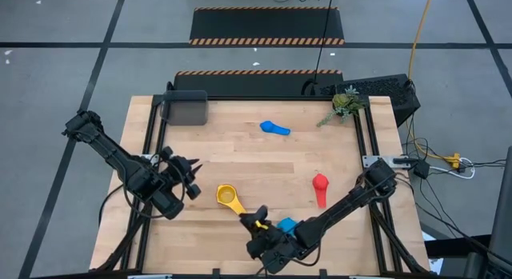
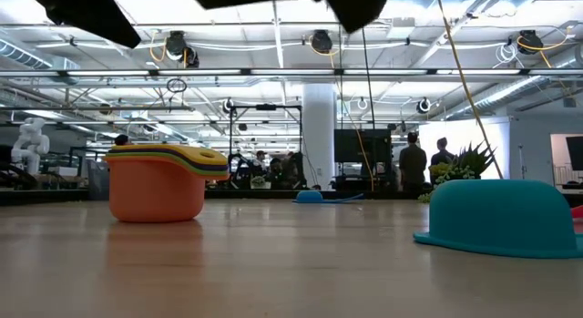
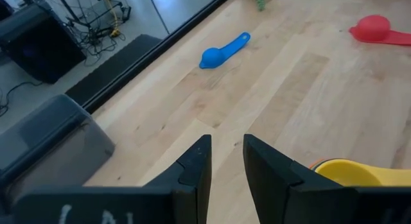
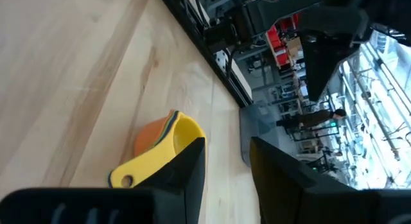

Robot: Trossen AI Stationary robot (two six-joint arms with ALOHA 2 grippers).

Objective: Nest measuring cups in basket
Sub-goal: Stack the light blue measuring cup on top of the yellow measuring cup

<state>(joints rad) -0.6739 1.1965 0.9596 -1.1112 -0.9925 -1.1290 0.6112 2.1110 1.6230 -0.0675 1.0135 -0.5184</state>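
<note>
We took the nested stack (image 1: 230, 197), yellow on top and orange outermost, as our landmark; it stood upright on the wooden table (image 1: 240, 159), a little in front of the middle. The left gripper (image 1: 190, 177) hung just to its left, fingers a narrow gap apart and holding nothing. The right gripper (image 1: 260, 221) hovered just in front and to the right of the stack, fingers likewise narrowly apart and empty. A light blue cup (image 1: 286, 225) lay upside down beside that gripper, touching the table. The red cup (image 1: 320, 185) lay well to the right of the stack, the dark blue cup (image 1: 274, 128) far behind it, and the grey basket (image 1: 184, 108) at the far left corner, well apart from everything. A green sprig (image 1: 344, 103) sat at the far right corner.

We judged these cups light, stiff plastic, likely slick and prone to skid or tip under a sideways push. The flat handle or a rim wall seemed the best hold; for the stack, a pinch across the rim, since loose inner cups could shift.

The table was pale planked wood, smooth and level. Beyond it we saw an open workshop with ceiling lights, equipment racks and people standing far off.
</note>
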